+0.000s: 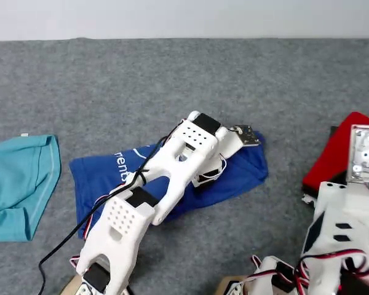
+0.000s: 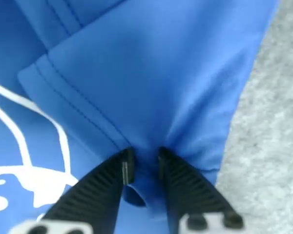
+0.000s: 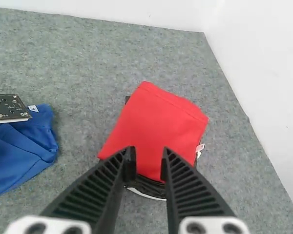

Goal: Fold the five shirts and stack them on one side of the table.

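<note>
From above, the grey felt-covered desk [image 1: 283,80] carried five garments, two of them beneath the red one. A royal-blue shirt with white print [image 1: 246,169] lay crumpled at the centre of the frame. A teal shirt, loosely folded [image 1: 18,184], sat at the left edge, well apart from the blue one. A neatly folded red shirt [image 1: 338,153] lay at the right edge. The white left arm [image 1: 166,178] stretched from the lower left up over the blue shirt, its wrist above the shirt's right half. The white right arm [image 1: 344,227] stood in the lower right corner, just beside the red shirt.

From the left wrist, the left gripper [image 2: 141,161] was pressed down into the blue cloth. Its black ribbed fingers [image 2: 107,185] were clenched on a raised pinch of fabric beside a stitched hem, with grey desk showing past the shirt's edge.

From the right wrist, the right gripper [image 3: 147,161] hung above the red shirt's near edge. Its fingers [image 3: 185,190] were drawn close with only a narrow slit between them, and they grasped nothing. A dark shirt and a white one [image 3: 146,189] lay under the red shirt.
</note>
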Motion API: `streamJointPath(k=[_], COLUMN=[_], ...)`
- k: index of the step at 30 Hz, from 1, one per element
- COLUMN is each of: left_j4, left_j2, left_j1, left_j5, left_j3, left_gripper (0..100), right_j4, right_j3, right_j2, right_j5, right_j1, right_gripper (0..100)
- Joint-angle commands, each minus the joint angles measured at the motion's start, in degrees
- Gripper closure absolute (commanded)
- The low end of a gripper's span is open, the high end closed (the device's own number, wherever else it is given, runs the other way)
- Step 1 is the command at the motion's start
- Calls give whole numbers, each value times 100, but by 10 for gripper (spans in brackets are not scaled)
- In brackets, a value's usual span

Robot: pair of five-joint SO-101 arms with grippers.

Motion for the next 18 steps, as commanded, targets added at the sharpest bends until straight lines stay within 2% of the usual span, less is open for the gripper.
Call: streamJointPath(k=[1, 5, 9, 18], left_j4=[343, 387, 396, 413], left_j2=[-730, -1292, -1978, -4448], left_j1=[132, 105, -229, -1398], left_j5=[18, 141, 484, 1292], left_j3=[-303, -277, 119, 2914], left_gripper=[910, 910, 910, 906], right_j4=[198, 198, 198, 198], right_j3=[-193, -193, -185, -123], right_j2=[-4, -4, -4, 57], right_j5=[-44, -44, -44, -62], right_j1=[75, 75, 92, 75], right_gripper=[898, 898, 898, 896])
